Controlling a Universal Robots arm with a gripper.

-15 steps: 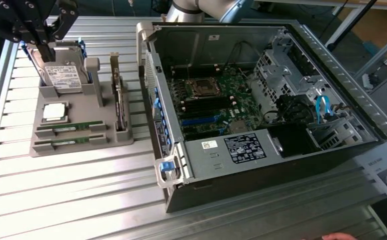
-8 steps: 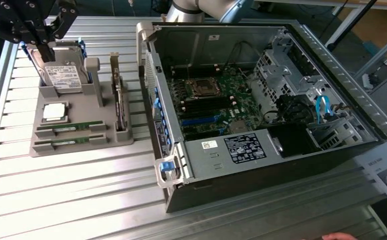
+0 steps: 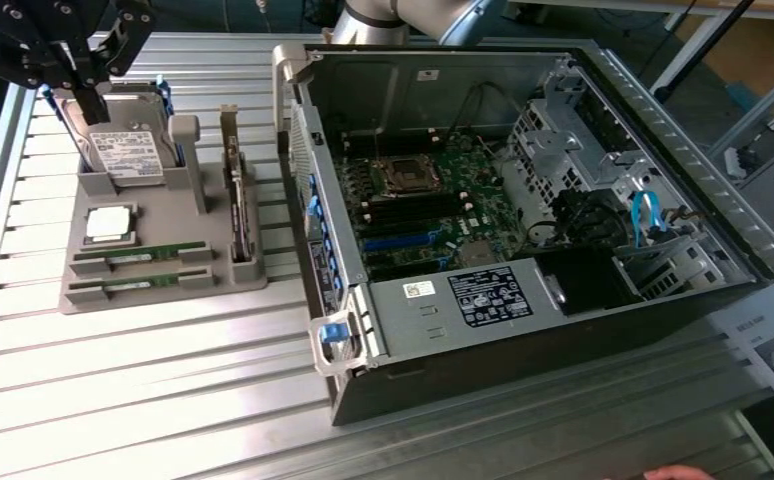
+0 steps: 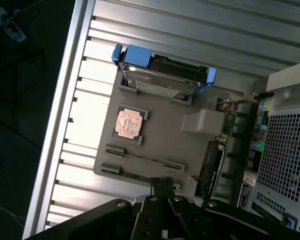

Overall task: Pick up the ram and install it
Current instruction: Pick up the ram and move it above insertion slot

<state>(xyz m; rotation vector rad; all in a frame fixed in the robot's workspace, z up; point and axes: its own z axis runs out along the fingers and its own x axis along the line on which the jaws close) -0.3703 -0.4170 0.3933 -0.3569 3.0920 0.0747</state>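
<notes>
Ram (image 3: pixel 140 256) here means two long, thin green circuit-board sticks with pale labels, each standing on edge in its own end-clipped slot of a flat grey plastic holder (image 3: pixel 160 300). They lie parallel, side by side, with their long axes running from the exterior view's left to its right, towards the case. Neither label can be read.

The black gripper (image 3: pixel 94 110) has its fingers (image 4: pixel 156 189) pressed together and holds nothing. From the wrist, the fingertips overlap the nearer stick (image 4: pixel 130 174) close to its right end, and the second stick (image 4: pixel 145 159) lies just beyond them. The exterior view puts the gripper up over the holder's far end, clear of both sticks.

Further beyond the fingers in the same holder sit a square silver processor chip (image 4: pixel 128 122) in a shallow pocket and a silver hard drive in blue side rails (image 4: pixel 162 80) propped in a slot. The drive's white label (image 3: pixel 127 152) has print too small to read. A dark card with a metal bracket (image 3: pixel 236 200) stands on edge along the holder's side nearest the case.

Well to the side of the fingers lies an open black computer case (image 3: pixel 521 380) holding a green motherboard (image 3: pixel 427 200). Its grey power supply carries a black label (image 3: pixel 494 296) with unreadable white text. A hand (image 3: pixel 681 472) shows at the exterior view's lower edge.
</notes>
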